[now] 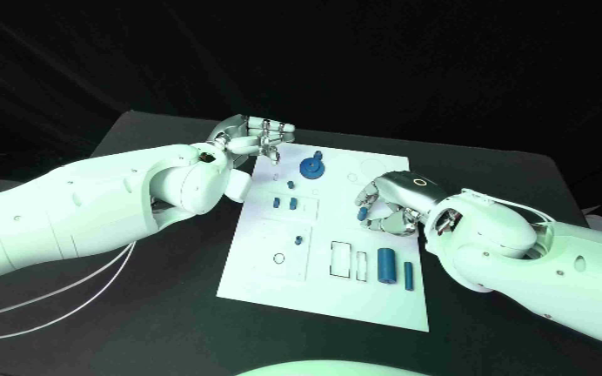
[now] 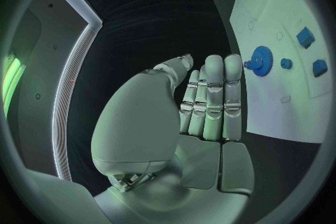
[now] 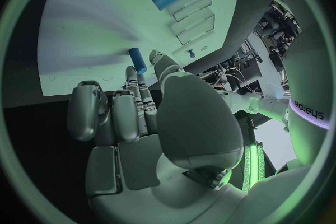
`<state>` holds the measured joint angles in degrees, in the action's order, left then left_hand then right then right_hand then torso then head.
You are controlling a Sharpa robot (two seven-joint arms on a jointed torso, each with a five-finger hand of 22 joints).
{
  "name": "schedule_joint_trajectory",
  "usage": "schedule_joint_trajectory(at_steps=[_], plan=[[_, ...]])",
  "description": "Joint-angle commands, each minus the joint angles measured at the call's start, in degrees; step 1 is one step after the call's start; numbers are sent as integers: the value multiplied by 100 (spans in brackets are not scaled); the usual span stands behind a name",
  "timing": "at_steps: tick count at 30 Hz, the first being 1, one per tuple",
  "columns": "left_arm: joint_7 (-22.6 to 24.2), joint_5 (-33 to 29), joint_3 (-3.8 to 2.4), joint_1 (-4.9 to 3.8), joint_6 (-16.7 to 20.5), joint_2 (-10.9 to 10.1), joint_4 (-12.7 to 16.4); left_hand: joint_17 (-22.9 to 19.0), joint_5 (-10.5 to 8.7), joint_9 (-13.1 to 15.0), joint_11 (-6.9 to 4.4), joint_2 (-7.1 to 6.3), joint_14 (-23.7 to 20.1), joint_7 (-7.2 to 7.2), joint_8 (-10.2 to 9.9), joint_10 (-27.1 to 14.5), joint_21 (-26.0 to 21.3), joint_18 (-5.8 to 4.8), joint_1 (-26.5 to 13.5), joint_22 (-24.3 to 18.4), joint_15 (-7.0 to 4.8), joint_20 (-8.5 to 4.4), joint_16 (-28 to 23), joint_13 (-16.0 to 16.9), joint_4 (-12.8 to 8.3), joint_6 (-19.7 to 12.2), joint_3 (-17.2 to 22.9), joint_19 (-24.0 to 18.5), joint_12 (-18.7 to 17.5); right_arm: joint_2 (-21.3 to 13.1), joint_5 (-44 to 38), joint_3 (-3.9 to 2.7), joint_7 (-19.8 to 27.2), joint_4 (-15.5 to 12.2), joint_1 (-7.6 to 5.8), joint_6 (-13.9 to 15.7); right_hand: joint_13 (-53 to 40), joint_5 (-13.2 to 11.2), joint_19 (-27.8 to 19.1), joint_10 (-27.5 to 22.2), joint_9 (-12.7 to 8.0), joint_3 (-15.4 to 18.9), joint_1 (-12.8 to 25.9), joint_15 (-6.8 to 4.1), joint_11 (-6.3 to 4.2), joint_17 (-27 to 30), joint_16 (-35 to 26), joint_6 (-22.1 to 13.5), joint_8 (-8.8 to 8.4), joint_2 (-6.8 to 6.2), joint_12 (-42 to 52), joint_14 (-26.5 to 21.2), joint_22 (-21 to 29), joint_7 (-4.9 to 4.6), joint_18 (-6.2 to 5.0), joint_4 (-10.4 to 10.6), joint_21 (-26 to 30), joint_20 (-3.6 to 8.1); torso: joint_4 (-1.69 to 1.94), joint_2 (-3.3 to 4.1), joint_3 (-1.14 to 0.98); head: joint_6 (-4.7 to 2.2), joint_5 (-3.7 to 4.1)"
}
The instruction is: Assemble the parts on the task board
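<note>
The white task board lies in the middle of the table. My right hand hovers over its right side and reaches for a small blue peg; the same peg shows in the right wrist view. My left hand hangs at the board's far left corner, its fingers stretched out with nothing in them. A blue gear stands near the far edge, next to the left hand. Two small blue blocks sit left of centre.
Two blue cylinders lie at the board's near right, by a rectangular outline. A tiny blue part and a ring mark sit on the near left. Black table surrounds the board; white cables trail at the left.
</note>
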<state>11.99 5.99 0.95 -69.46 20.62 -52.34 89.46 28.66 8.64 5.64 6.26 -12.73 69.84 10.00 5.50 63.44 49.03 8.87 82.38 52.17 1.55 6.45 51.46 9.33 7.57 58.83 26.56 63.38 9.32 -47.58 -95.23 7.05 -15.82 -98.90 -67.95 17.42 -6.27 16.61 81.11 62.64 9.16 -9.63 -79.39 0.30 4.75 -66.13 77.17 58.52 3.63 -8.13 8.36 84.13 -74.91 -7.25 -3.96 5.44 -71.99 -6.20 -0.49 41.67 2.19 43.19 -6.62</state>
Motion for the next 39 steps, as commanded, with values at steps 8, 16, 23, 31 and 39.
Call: schedule_joint_trajectory(at_steps=[8,16,23,31,39], plan=[[40,-24,-2,-5,-101,3,15,-5,-19,-9,-2,58,-31,9,-2,-40,-23,79,-18,0,-4,15,-19,-7,9,-24,-35,19,28,101,-27,5,42,88,19,-149,-16,-268,166,457,30,-466,-200,-94,-83,-110,69,368,109,228,120,167,-795,-17,51,12,-250,64,-6,-3,-3,0,5],[30,-24,-2,-5,-104,0,15,-5,-19,-9,-2,58,-31,9,-2,-40,-23,79,-18,0,-4,15,-19,-7,9,-24,-35,19,28,143,-73,10,-22,134,24,-223,-46,-499,213,762,82,-920,-380,-150,-156,-150,100,663,186,314,126,177,-862,20,73,-97,-347,122,-5,-4,-2,18,3],[16,-24,-2,-5,-110,-4,18,-5,-19,-9,-2,58,-31,9,-2,-40,-23,79,-18,0,-4,15,-19,-7,9,-24,-35,19,28,157,-111,11,-59,155,26,-244,-51,-533,217,819,97,-1101,-389,-160,-168,-156,106,721,183,315,80,178,-879,27,76,-147,-358,136,-4,-3,-1,32,6],[10,-24,-2,-5,-106,-7,20,-5,-19,-9,-2,58,-31,9,-2,-40,-23,79,-18,0,-4,15,-19,-7,9,-24,-35,19,28,177,-129,17,-72,177,45,-387,-49,-557,222,827,102,-1180,-389,-158,-165,-162,111,732,169,258,40,179,-893,18,80,-199,-371,139,-3,-6,0,55,-1],[12,-24,-2,-5,-102,-9,20,-8,-19,-10,-2,64,-31,9,1,-47,-40,83,-17,-15,-4,15,-15,-7,10,-23,-46,14,39,202,-129,26,-77,211,70,-450,-47,-566,224,835,102,-1225,-386,-155,-159,-160,111,729,152,205,13,178,-902,8,81,-241,-378,138,-5,-9,2,57,-3]])
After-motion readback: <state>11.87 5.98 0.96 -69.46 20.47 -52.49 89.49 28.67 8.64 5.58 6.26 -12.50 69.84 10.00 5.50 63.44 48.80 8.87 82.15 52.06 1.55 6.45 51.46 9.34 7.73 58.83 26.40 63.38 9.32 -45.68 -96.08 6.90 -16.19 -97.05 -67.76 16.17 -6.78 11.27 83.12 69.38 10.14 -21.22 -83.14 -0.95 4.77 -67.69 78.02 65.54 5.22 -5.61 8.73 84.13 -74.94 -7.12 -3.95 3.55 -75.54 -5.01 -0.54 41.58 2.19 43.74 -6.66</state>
